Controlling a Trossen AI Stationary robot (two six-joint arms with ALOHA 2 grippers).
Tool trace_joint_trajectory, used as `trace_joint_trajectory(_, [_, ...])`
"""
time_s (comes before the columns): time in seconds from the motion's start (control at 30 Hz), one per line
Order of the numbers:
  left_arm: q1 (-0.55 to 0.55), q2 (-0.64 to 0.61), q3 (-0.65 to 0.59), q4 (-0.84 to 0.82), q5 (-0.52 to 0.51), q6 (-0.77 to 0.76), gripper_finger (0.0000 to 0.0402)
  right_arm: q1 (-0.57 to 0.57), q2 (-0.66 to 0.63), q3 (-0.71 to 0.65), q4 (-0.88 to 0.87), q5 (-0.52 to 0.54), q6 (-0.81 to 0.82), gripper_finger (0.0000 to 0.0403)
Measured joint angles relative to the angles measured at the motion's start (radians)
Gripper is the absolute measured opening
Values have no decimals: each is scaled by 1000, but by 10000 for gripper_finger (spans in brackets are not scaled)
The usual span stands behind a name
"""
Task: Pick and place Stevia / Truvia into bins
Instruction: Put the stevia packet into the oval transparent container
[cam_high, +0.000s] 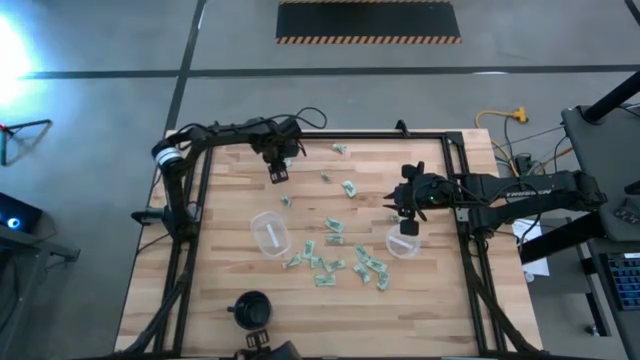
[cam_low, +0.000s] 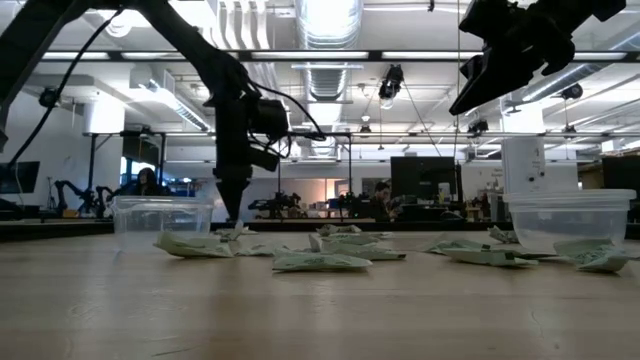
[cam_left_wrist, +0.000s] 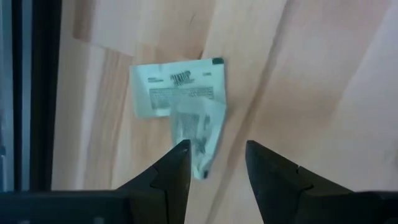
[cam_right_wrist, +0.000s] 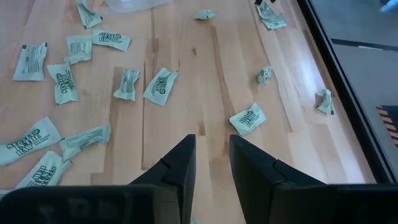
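Packets (cam_high: 330, 262) are scattered between two clear cups (cam_high: 270, 233) (cam_high: 402, 242); contents cannot be told. Left hand (cam_left_wrist: 214, 171) is spread above a packet (cam_left_wrist: 180, 93); right hand (cam_right_wrist: 211, 165) is slightly parted, pinching nothing.

On the table (cam_high: 210, 290), the packets (cam_high: 335, 262) lie scattered between two cups: one cup (cam_high: 270, 234) left, the other (cam_high: 402, 242) right, under the right gripper (cam_high: 408, 226)

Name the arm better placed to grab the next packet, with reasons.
Left. The left gripper hangs open right over a packet; the right gripper sits above a clear cup, away from packets.
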Motion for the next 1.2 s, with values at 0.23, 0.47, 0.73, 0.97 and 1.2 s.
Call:
trace_joint_trajectory(0.23, [9,16,0,10,-27,-12,136,0,0,-5,0,-60,2,84])
trace_joint_trajectory(0.47, [18,28,-1,9,-1,-27,136,0,0,-7,1,-68,1,84])
trace_joint_trajectory(0.73, [18,46,-2,9,32,-42,136,0,0,-7,0,-69,4,77])
trace_joint_trajectory(0.97, [17,46,1,-29,126,-45,136,0,0,-7,1,-71,5,76])
trace_joint_trajectory(1.2, [15,44,7,-71,99,-46,136,0,0,-7,21,-71,7,78])
